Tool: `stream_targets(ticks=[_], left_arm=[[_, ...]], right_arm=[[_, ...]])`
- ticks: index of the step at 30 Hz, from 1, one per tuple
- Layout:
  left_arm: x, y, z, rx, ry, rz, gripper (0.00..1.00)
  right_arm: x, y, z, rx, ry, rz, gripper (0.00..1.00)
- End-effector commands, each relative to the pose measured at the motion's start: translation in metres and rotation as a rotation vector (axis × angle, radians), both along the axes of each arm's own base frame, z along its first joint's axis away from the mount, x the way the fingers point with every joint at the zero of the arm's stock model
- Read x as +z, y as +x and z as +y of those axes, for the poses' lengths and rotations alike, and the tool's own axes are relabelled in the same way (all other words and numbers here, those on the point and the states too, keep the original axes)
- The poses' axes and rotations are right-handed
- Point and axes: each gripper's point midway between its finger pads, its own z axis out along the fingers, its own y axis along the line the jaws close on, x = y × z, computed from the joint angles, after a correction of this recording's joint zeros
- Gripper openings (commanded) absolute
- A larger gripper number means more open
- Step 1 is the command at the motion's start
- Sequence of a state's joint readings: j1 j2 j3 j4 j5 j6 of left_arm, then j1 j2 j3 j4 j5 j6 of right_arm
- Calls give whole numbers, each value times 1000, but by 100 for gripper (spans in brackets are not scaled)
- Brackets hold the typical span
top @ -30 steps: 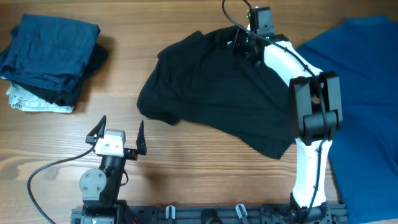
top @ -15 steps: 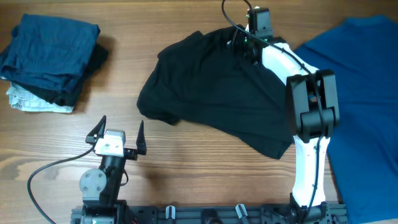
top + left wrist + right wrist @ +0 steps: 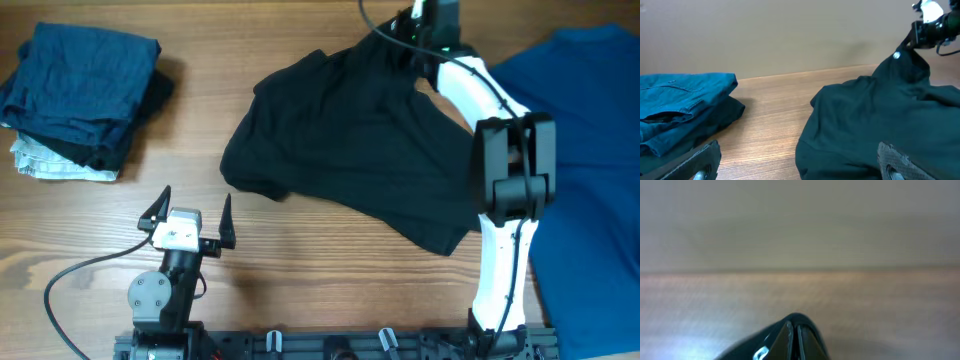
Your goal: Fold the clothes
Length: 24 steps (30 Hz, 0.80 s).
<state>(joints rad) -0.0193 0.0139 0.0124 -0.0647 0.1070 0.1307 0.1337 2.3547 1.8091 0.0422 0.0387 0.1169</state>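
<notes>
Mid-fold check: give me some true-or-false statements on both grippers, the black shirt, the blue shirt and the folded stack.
1. The right gripper is shut on the black shirt at its far edge. True.
2. The left gripper grips the folded stack. False: it is open over bare table, apart from the stack.
3. The blue shirt lies on the robot's left. False: it lies on the right side.
4. Bare table separates the folded stack from the black shirt. True.

Plain black shirt (image 3: 340, 140); royal-blue shirt (image 3: 590, 130); navy folded pile (image 3: 80, 85); light wood-grain table (image 3: 330, 290).
</notes>
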Motion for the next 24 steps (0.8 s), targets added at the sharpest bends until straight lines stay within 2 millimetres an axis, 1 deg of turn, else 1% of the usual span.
stream_targets(ticks=[1, 3, 5, 6, 7, 9, 10, 12, 14, 16, 17, 18, 19, 21, 23, 24], left_arm=[[-1, 0, -2, -13, 18, -3, 100], [-1, 0, -2, -13, 18, -3, 100], [-1, 0, -2, -13, 18, -3, 100], [-1, 0, -2, -13, 18, -3, 100], [-1, 0, -2, -13, 18, -3, 100], [-1, 0, -2, -13, 18, -3, 100], [-1, 0, -2, -13, 18, -3, 100], [-1, 0, -2, -13, 18, -3, 100], [-1, 0, -2, -13, 18, -3, 100], [-1, 0, -2, -13, 18, -3, 100], [-1, 0, -2, -13, 18, -3, 100], [-1, 0, -2, -13, 18, -3, 100], [-1, 0, -2, -13, 18, -3, 100], [-1, 0, -2, -13, 18, -3, 100], [-1, 0, -2, -13, 18, -3, 100], [-1, 0, -2, -13, 18, -3, 100]], right_arm=[[8, 18, -21, -20, -61, -99, 4], [13, 27, -20, -7, -87, -170, 4], [3, 32, -19, -2, -93, -197, 4], [-9, 34, -19, -2, -92, -199, 4], [-14, 35, -20, -4, -92, -203, 5], [-20, 38, -20, -6, -91, -228, 5], [-17, 39, -22, -15, -92, -242, 5], [0, 42, -23, -28, -93, -282, 32], [26, 40, -24, -31, -91, -299, 35], [62, 32, -25, -31, -92, -287, 38], [69, 26, -25, -29, -96, -256, 38], [67, 17, -27, -28, -101, -183, 38], [53, 10, -28, -24, -108, -117, 41], [21, -4, -30, -14, -123, 20, 42], [-2, -16, -27, 14, -125, 116, 41], [-9, -19, -27, 16, -132, 140, 42]])
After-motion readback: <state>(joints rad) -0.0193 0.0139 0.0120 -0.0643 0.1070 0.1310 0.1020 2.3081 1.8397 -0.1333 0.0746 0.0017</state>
